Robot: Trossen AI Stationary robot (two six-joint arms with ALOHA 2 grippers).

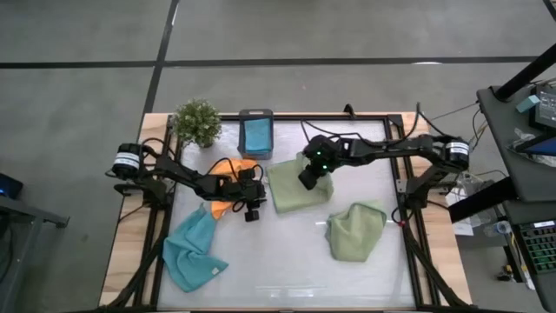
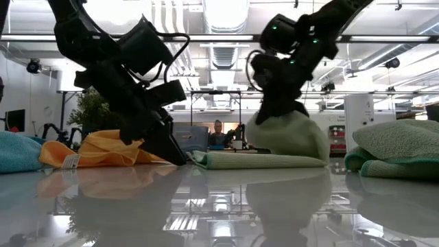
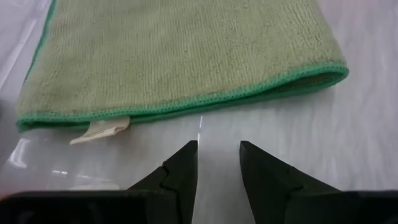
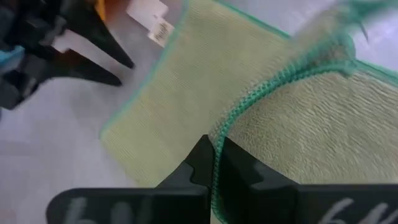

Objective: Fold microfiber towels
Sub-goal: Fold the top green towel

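One sage towel mid-fold, the rest of the pile still waiting.

The right gripper (image 4: 214, 163) is clamped on a hemmed edge of the middle sage green towel (image 1: 294, 184) and lifts it over the flat part, which lies on the counter (image 1: 278, 261) just in front of the dark grey box (image 1: 255, 132). The left gripper (image 3: 217, 163) stands part open and empty at that towel's near hem, beside its white label (image 3: 102, 130). I judge this fold about half made. The orange towel (image 1: 228, 169), the light blue towel (image 1: 191, 254) and a second sage green towel (image 1: 354, 231) lie rumpled around it, unfolded. Another blue cloth (image 1: 256, 136) sits in the box; whether it is folded I cannot tell. The potted plant (image 1: 197, 122) stands beside the box.
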